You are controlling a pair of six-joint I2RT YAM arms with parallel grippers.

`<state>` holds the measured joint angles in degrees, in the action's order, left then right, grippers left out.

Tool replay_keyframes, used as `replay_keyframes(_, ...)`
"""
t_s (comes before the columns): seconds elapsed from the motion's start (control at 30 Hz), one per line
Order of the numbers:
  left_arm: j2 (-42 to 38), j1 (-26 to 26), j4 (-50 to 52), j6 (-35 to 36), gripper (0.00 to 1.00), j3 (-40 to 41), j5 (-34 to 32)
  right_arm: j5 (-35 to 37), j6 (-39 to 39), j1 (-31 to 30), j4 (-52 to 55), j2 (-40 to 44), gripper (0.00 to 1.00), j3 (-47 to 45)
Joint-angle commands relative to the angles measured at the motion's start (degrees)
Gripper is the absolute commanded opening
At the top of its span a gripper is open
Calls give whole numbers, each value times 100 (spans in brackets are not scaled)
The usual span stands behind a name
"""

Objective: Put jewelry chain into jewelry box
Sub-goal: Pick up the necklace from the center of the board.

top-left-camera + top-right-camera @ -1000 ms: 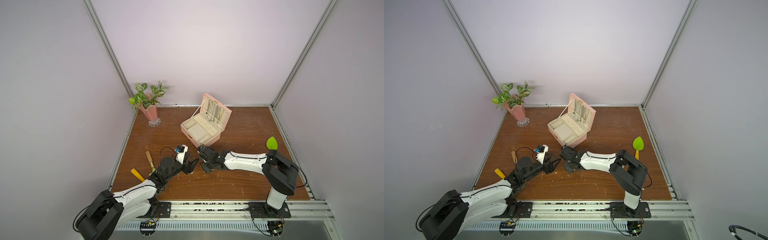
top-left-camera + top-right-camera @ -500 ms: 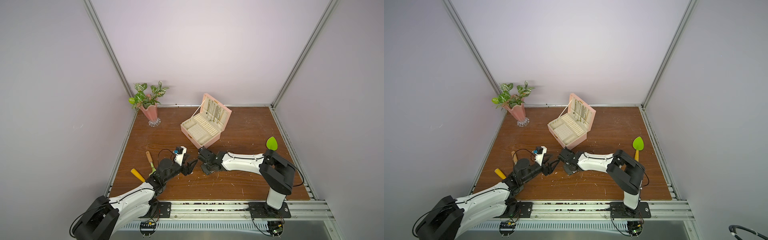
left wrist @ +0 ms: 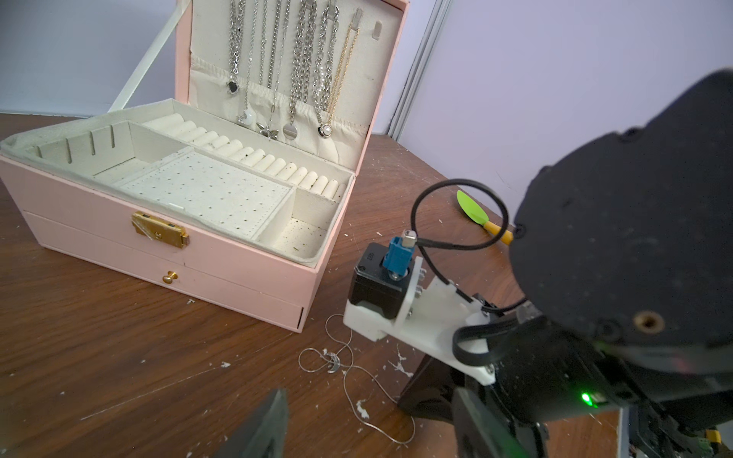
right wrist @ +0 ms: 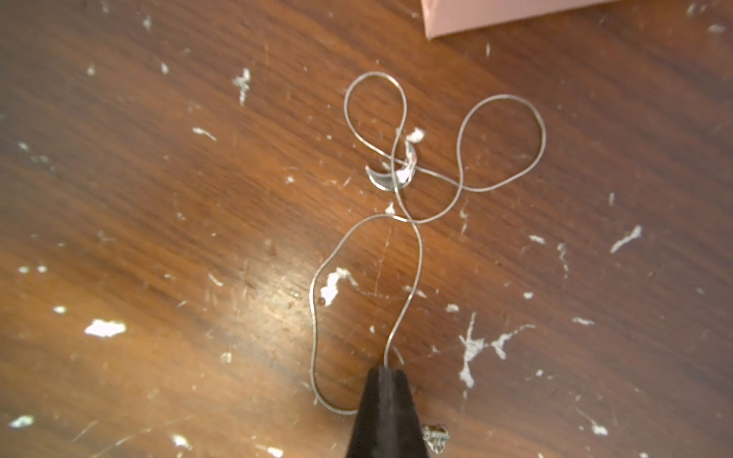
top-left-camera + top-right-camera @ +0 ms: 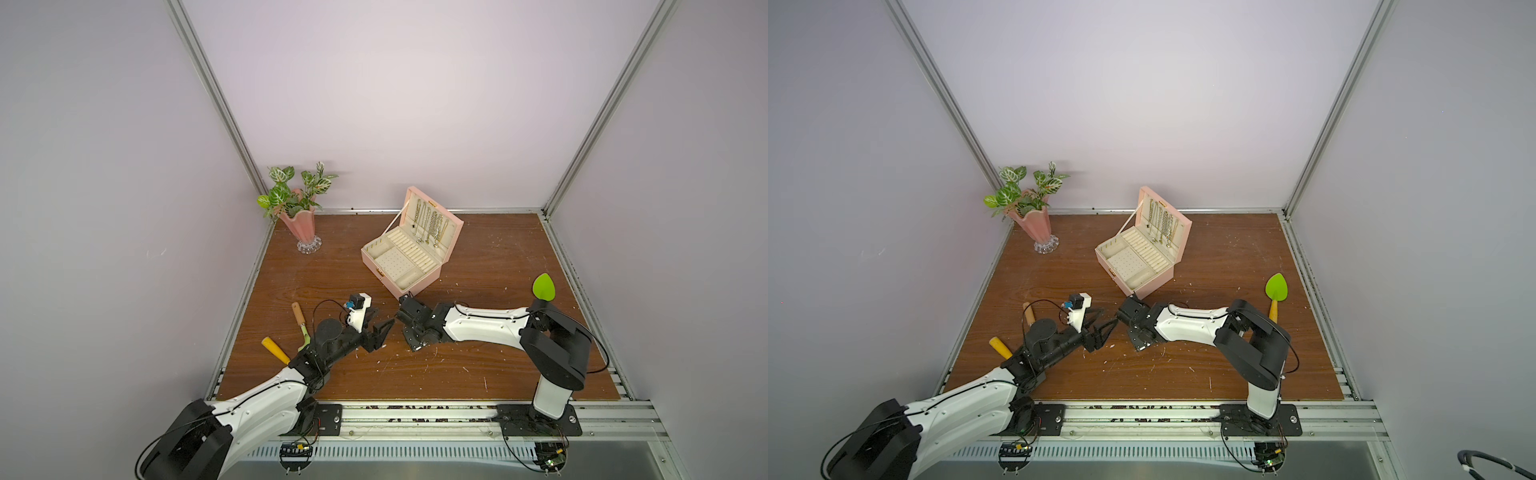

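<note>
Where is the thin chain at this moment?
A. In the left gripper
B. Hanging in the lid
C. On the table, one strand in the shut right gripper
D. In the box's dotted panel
C: the chain lies looped on the table outside the box, and one strand runs into the closed tips of the right gripper.

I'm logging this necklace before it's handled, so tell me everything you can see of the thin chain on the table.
The jewelry chain is thread-thin, silvery, seemingly metal, carrying a small crescent pendant. It lies limp on the wooden table in several overlapping loops, just outside a corner of the pink jewelry box. The right pincer is shut on one strand at the end away from the box; nothing else touches it.
</note>
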<state>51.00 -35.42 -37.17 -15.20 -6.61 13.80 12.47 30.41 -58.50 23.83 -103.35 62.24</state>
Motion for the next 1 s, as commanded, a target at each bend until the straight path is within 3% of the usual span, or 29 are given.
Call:
replay_keyframes(0.0, -60, -53, 54, 20, 69, 40, 6, 130, -32, -36, 207, 249, 0, -129)
replay_keyframes(0.5, 221, -58, -789, 80, 71, 25, 579, 806, -625, -25, -685, 1597, 0, -371)
replay_keyframes(0.97, 1696, -64, -1760, 442, 66, -611, 1344, 1299, -1434, -20, -1689, 2815, 0, -640)
